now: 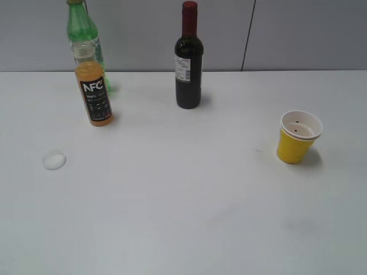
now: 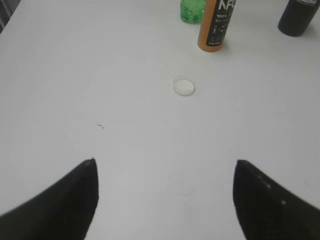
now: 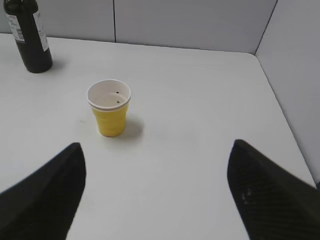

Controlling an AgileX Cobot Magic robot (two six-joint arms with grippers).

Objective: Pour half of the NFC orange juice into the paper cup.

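Evidently nothing is held: both grippers, left (image 2: 165,200) and right (image 3: 155,195), gape wide over bare table, the uncapped juice bottle (image 1: 94,91) standing far left, well apart from the cup (image 1: 298,137) awaiting its pour.

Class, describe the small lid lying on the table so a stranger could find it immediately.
Start at the white table's left side, where the orange-filled clear plastic NFC bottle stands before a taller green plastic bottle. Nearer the camera lies a small round translucent white cap, the only flat, lying object.

Left hand (image 2: 165,200), right hand (image 3: 155,195); black, wedge-shaped fingers
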